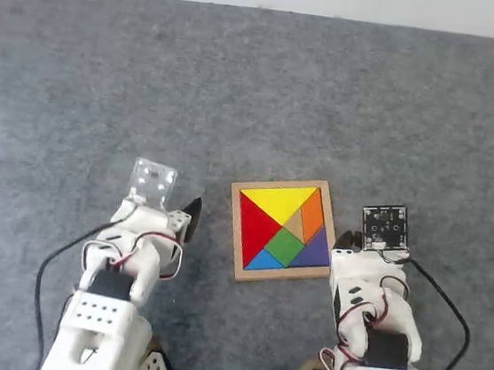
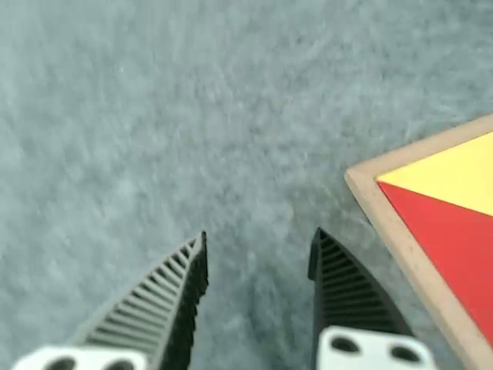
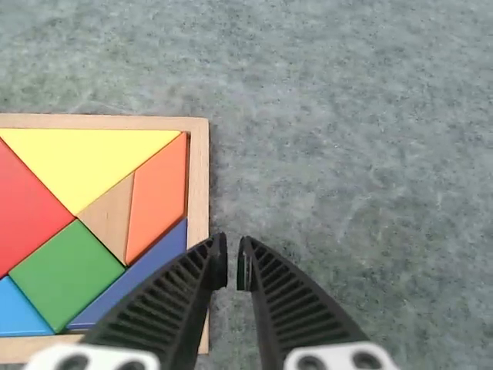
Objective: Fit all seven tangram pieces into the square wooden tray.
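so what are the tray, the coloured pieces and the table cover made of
Tray: seemingly bare light wood, matte tan rim.
Pieces: probably painted wood, flat solid colours; one looks unpainted tan.
Table cover: grey felt or short carpet, fuzzy mottled surface.

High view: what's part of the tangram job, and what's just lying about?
Job: wooden tray; in it, yellow triangle, red triangle, green square, orange piece, tan triangle, light blue triangle, dark blue piece; left gripper, open; right gripper, shut.

Not the job: grey mat; black cable.
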